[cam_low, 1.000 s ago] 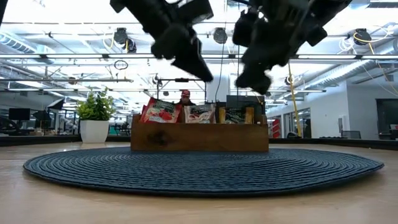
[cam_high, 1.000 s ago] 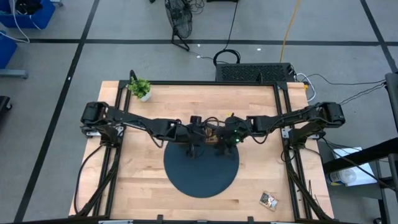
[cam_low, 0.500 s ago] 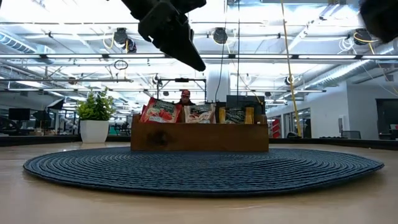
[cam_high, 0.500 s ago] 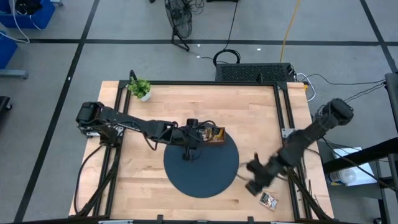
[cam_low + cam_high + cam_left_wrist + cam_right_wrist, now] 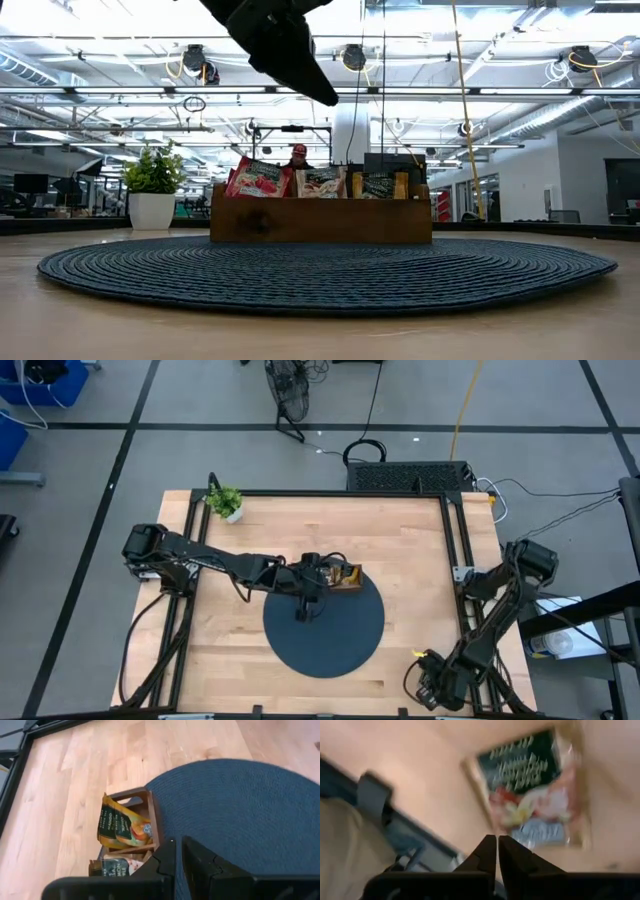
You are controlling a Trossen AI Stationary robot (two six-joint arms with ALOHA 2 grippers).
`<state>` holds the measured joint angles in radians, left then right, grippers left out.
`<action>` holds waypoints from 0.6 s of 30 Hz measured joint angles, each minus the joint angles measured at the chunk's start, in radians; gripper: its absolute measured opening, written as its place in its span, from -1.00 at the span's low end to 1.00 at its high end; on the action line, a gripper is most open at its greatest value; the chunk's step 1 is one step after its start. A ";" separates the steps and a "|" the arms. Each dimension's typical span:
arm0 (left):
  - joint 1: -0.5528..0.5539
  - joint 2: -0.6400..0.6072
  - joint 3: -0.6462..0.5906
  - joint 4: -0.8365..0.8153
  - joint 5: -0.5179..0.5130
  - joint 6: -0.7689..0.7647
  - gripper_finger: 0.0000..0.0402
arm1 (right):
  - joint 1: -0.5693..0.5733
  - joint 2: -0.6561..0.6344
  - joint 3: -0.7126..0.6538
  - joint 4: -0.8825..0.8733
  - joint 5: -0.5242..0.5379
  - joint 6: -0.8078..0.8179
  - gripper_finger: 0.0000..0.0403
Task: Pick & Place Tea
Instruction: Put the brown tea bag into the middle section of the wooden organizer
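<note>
A brown wooden tray (image 5: 342, 575) stands on the far part of a round dark mat (image 5: 323, 622). Tea sachets stand upright in it: a red one (image 5: 258, 178) and a green-and-orange one (image 5: 120, 822). My left gripper (image 5: 308, 588) hovers shut above the mat beside the tray, holding nothing. It shows at the top of the low view (image 5: 318, 92). My right gripper (image 5: 430, 685) is shut low over the table's near right corner. One dark-green, beige and red sachet (image 5: 530, 795) lies flat on the wood just beyond its fingertips (image 5: 496, 842). In the high view the gripper hides this sachet. My right gripper slants down with its shut fingertips at the sachet's near edge (image 5: 490, 815). I cannot tell whether they touch it. The sachet lies flat on the table.
A small potted plant (image 5: 226, 501) stands at the table's far left corner. The black frame rail (image 5: 468, 650) runs along the right edge, close to my right arm. Bare wood lies to the left of and in front of the mat.
My right gripper has swung from above the tray toward the table's near right corner. It has come down and rolled about its own axis, and has left the low view. My left gripper has risen slightly above the tray.
</note>
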<state>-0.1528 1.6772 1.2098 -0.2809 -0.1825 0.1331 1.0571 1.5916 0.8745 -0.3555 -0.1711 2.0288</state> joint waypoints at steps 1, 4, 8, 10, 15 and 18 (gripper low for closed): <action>0.000 0.000 0.000 0.007 0.000 -0.006 -0.82 | -0.002 0.011 0.000 -0.005 0.003 -0.003 -0.95; 0.001 0.000 0.000 0.015 0.000 -0.016 -0.82 | -0.012 0.048 0.001 -0.057 0.012 -0.025 -0.99; 0.001 0.001 0.000 0.014 0.001 -0.030 -0.82 | -0.040 0.095 0.005 -0.137 0.147 -0.053 -0.98; 0.001 0.001 0.000 0.014 0.001 -0.031 -0.82 | -0.062 0.109 0.005 -0.142 0.320 -0.078 -0.99; 0.001 0.001 0.000 0.014 0.002 -0.032 -0.82 | -0.121 0.122 -0.010 -0.171 0.788 -0.181 -0.99; 0.001 0.002 0.000 0.015 0.002 -0.034 -0.82 | -0.139 0.116 0.003 -0.123 0.933 -0.250 -1.00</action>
<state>-0.1520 1.6789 1.2098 -0.2658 -0.1802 0.0990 0.9181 1.7073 0.8778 -0.4782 0.7622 1.7787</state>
